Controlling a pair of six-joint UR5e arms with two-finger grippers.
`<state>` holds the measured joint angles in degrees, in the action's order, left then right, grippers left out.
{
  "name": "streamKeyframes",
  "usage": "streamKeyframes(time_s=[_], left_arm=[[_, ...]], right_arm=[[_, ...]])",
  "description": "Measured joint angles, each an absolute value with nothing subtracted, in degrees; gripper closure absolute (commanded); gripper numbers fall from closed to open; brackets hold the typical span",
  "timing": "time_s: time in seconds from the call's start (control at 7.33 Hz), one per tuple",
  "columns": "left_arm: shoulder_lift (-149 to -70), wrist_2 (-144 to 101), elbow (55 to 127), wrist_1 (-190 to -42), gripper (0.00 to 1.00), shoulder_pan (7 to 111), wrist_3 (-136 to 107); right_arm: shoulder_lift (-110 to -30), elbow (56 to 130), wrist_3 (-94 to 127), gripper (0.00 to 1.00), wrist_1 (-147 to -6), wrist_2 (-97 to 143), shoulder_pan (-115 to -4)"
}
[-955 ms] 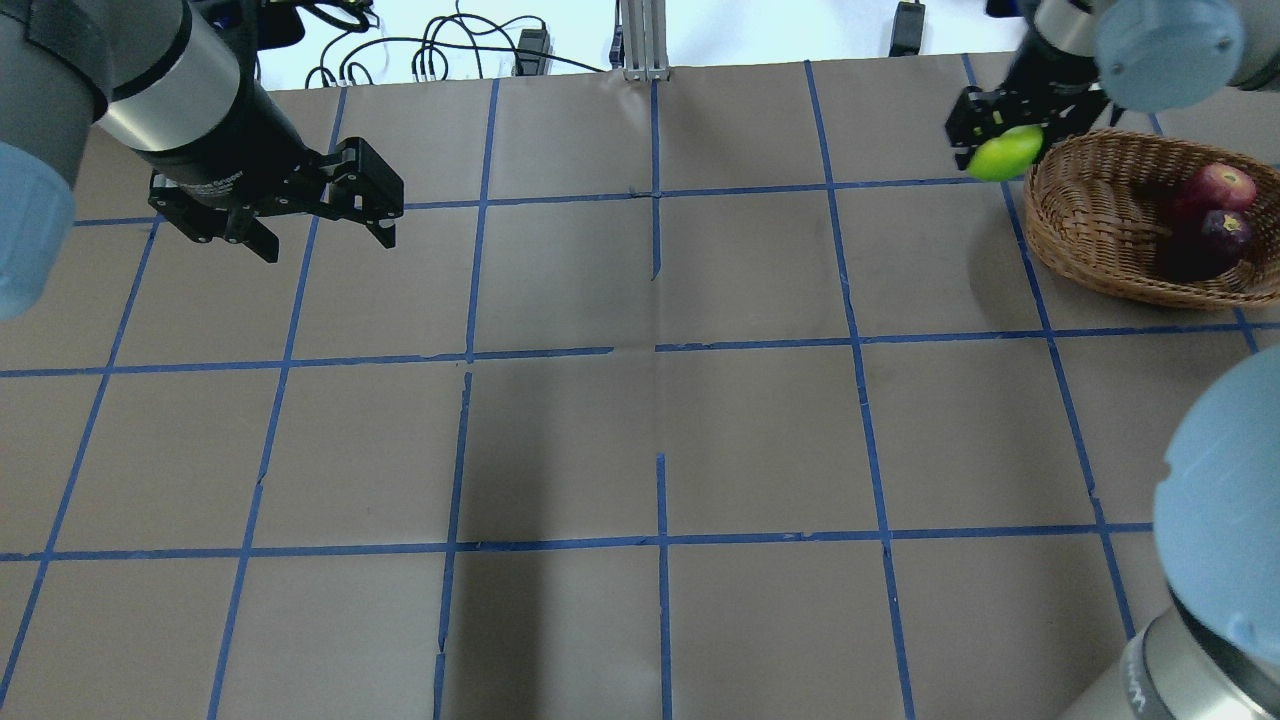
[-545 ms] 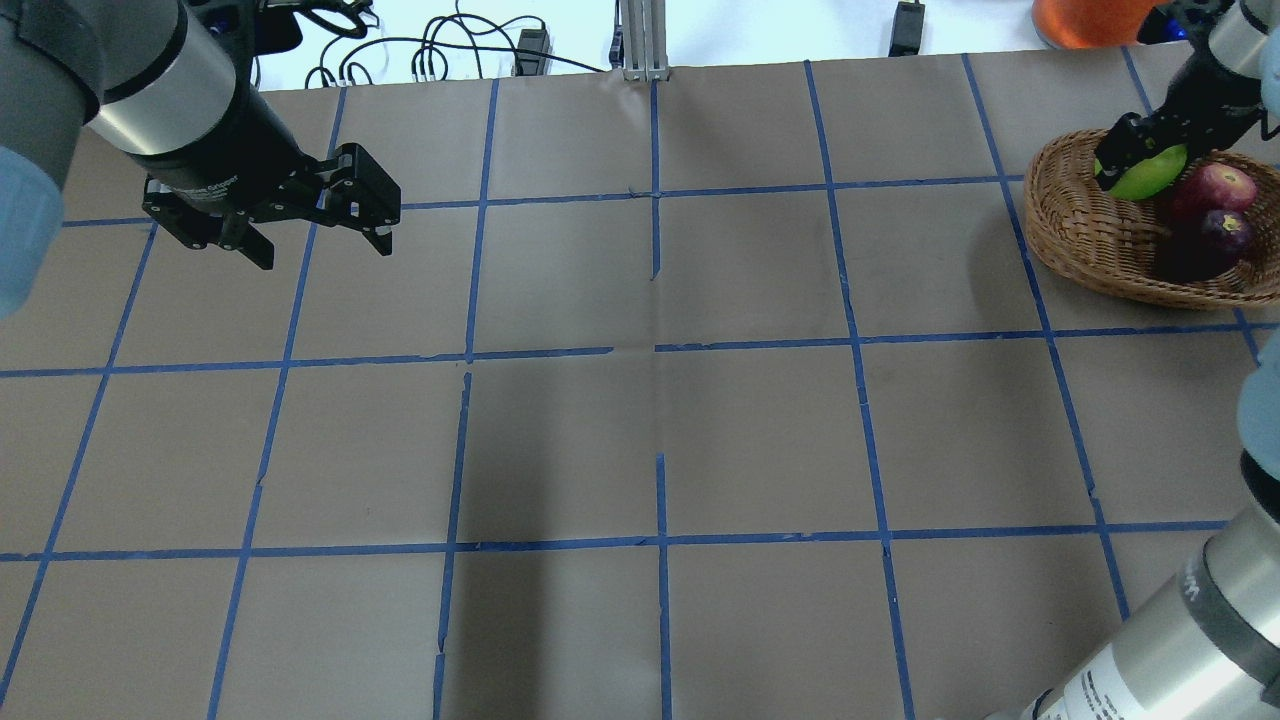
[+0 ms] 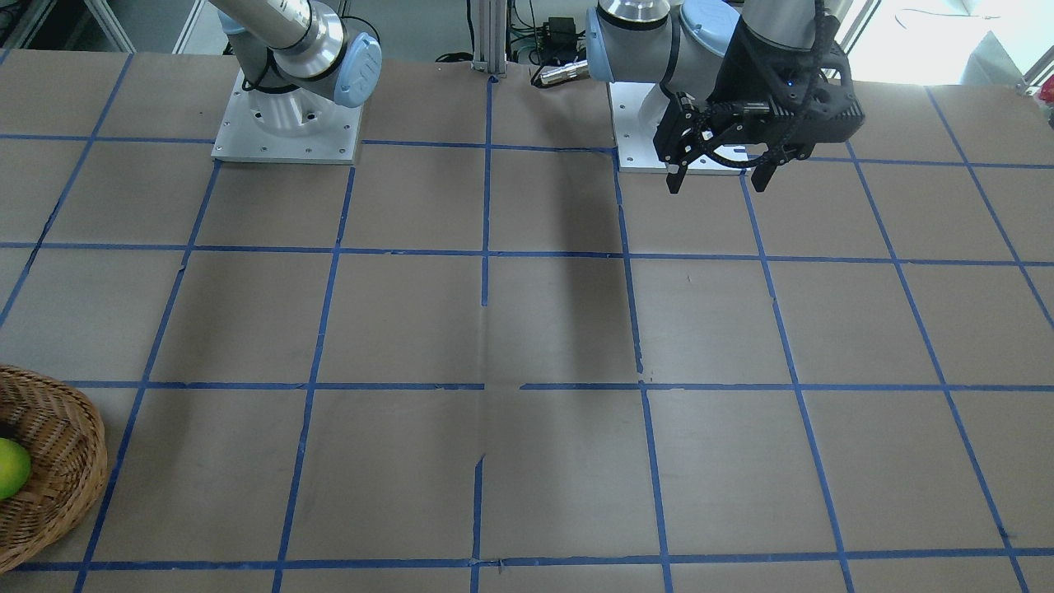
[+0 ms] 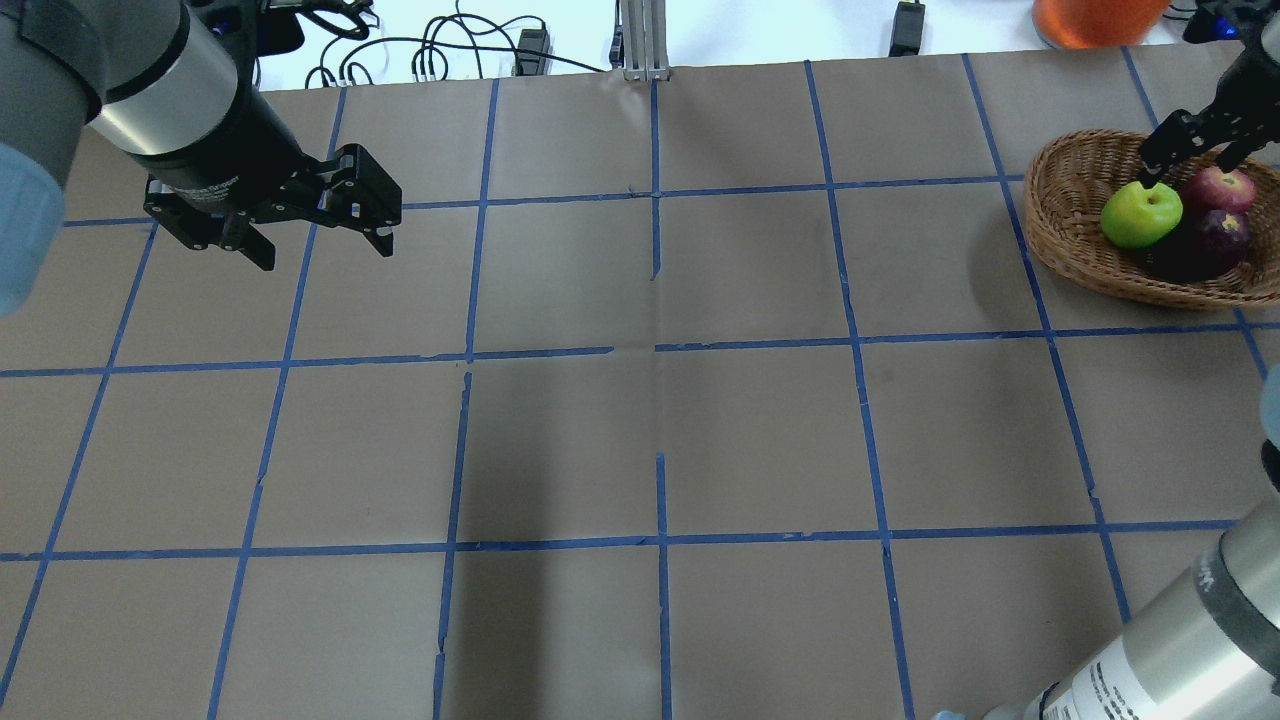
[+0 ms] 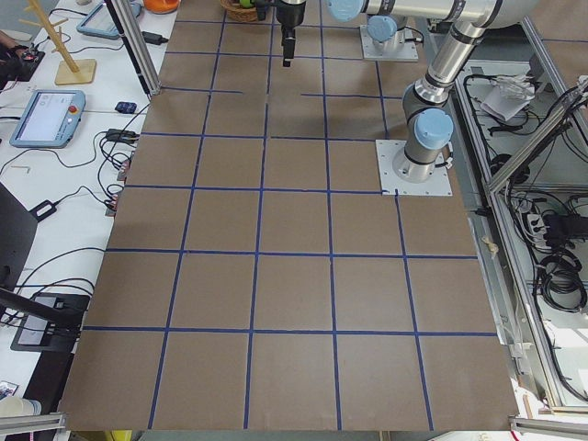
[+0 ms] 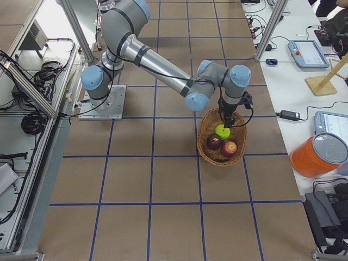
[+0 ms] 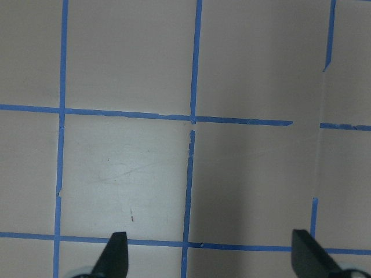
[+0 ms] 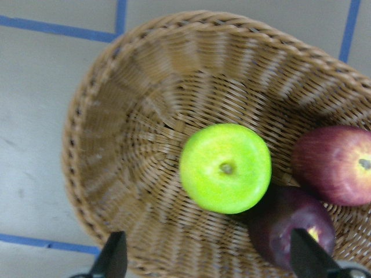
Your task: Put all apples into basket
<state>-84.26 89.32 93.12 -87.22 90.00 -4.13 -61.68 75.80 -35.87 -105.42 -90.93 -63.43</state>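
Observation:
The lime green apple [image 4: 1141,214] lies in the round wicker basket [image 4: 1070,215] at the far right, next to the red apple [image 4: 1222,188] and the dark purple apple [image 4: 1215,235]. My right gripper [image 4: 1188,160] is open and empty just above them. The right wrist view shows the green apple [image 8: 225,168], the red apple [image 8: 336,166], the purple apple [image 8: 290,229] and the basket wall [image 8: 116,116] below the spread fingers. My left gripper [image 4: 325,250] is open and empty over bare table at the far left; it also shows in the front view [image 3: 717,183].
An orange container [image 4: 1095,20] stands beyond the basket at the table's far right edge. Cables [image 4: 440,50] and an aluminium post [image 4: 640,40] sit along the far edge. Blue tape lines grid the brown table.
My right gripper carried the green apple over the basket rim, opened and let it go. The apple now rests in the basket. The left arm has barely moved.

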Motion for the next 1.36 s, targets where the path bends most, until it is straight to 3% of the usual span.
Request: streamKeyframes(time_s=[0.41,0.82,1.36], left_arm=[[-84.3,89.3,93.2,-87.2,0.00,90.0,-4.1],[-84.4,89.2,93.1,-87.2,0.00,90.0,-4.2],[-84.3,89.3,93.2,-87.4,0.00,89.8,-4.1]], right_arm=[[-75.5,76.7,-12.7,0.00,-90.6,-88.8,-81.0],[-86.4,83.2,-2.9,0.00,-89.0,-89.2,-92.1],[-84.4,80.5,-3.3,0.00,-88.7,-91.6,-91.4]])
